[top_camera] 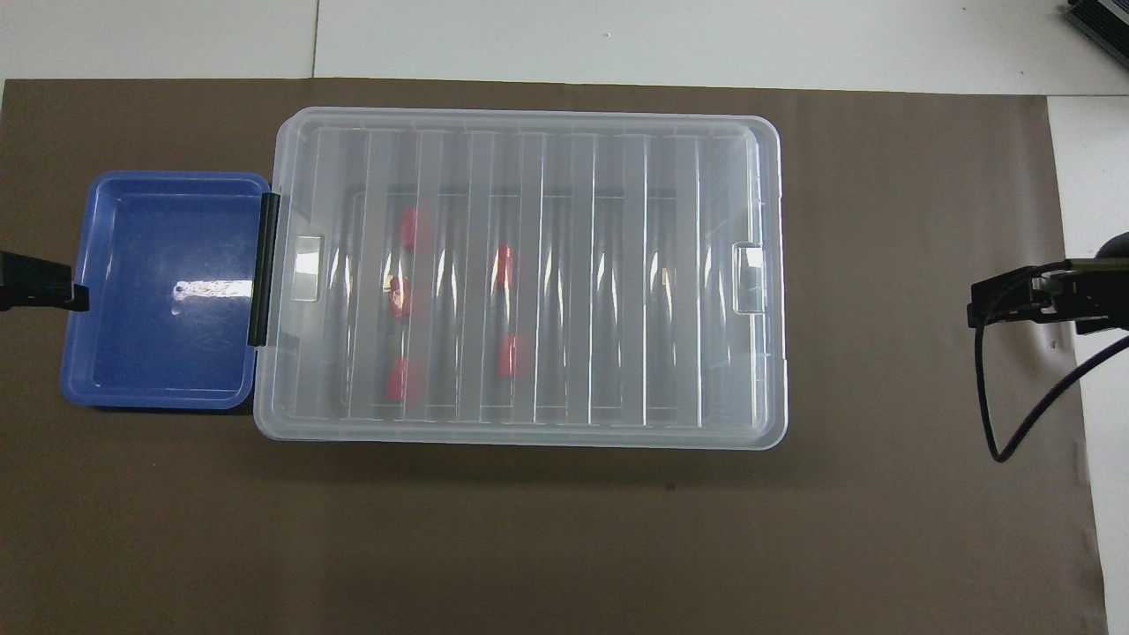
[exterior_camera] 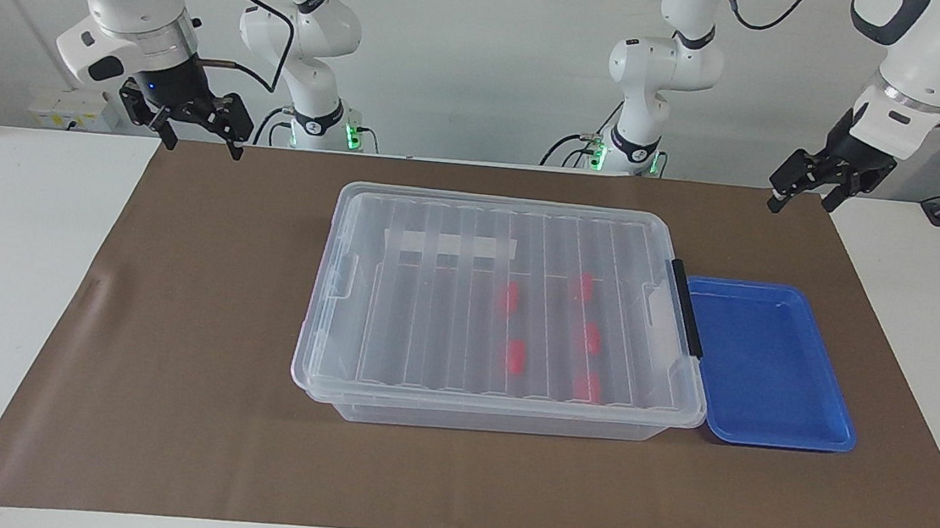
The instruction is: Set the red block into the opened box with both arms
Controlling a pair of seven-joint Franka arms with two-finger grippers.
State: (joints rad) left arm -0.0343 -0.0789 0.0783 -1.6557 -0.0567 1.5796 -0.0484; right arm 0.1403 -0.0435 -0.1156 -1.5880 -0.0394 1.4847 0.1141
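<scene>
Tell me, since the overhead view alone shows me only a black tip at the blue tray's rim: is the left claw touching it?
Observer: No. The left claw hangs high above the blue tray, open and empty.
Operator: And the right claw?
Observer: The right claw is raised too, open and empty, over the mat at its own arm's end.
Operator: Anything on the box I miss?
Observer: A white strip label shows on the box, toward the side nearer the robots.
</scene>
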